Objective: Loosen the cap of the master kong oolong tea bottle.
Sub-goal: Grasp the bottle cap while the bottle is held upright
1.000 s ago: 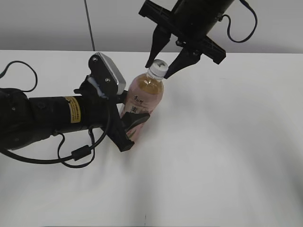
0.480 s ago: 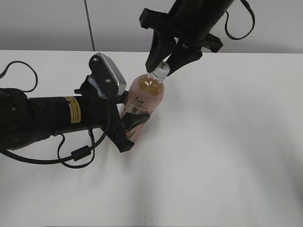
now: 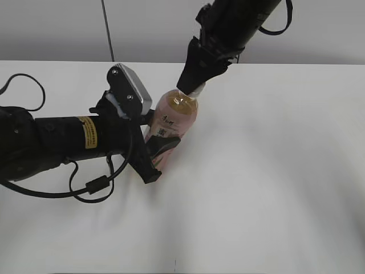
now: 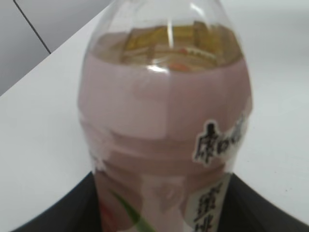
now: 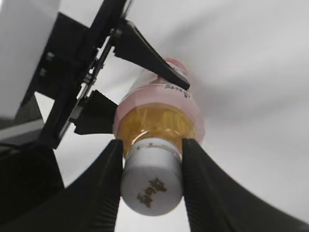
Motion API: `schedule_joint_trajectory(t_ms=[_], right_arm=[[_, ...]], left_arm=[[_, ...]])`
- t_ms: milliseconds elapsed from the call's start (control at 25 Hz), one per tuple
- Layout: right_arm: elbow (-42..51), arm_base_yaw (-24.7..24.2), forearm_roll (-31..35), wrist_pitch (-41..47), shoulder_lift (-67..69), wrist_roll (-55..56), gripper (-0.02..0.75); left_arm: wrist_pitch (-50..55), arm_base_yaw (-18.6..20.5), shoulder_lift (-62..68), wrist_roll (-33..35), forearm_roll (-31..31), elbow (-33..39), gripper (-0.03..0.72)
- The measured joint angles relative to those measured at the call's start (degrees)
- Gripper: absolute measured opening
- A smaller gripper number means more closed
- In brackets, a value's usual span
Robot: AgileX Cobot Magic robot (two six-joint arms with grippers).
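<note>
The master kong oolong tea bottle (image 3: 171, 123) stands tilted on the white table (image 3: 274, 171), with amber tea and a pink label. My left gripper (image 3: 157, 151) is shut on its lower body; the left wrist view shows the bottle (image 4: 164, 121) filling the frame between the black fingers. My right gripper (image 3: 191, 85) comes from above and is shut on the white cap (image 5: 152, 181), one finger pressed on each side. The cap has a dark mark on top. In the exterior view the cap is mostly hidden behind the right fingers.
The left arm (image 3: 57, 142) lies across the table's left side with a looped black cable (image 3: 91, 185). A grey wall (image 3: 142, 28) runs behind the table's far edge.
The right gripper has turned over the bottle top and closed its open fingers onto the cap. The left gripper and the bottle have not moved.
</note>
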Motion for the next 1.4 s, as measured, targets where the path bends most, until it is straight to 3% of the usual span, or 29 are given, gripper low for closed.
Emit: schedule_joint_trajectory(t_ms=[560, 880, 1400], right_arm=[[0.0, 0.1, -0.1, -2.6, 0.0, -49.4, 0.277], [-0.3, 2.8, -0.9, -0.9, -0.3, -72.7, 0.277], [-0.2, 3.8, -4.0, -1.3, -1.7, -87.3, 0.275]], left_arm=[[-0.1, 0.2, 0.0, -0.6, -1.6, 0.0, 0.378], [-1.2, 0.3, 0.0, -0.3, -1.2, 0.0, 0.378], [-2.6, 0.3, 0.1, -0.2, -0.9, 0.0, 0.378]])
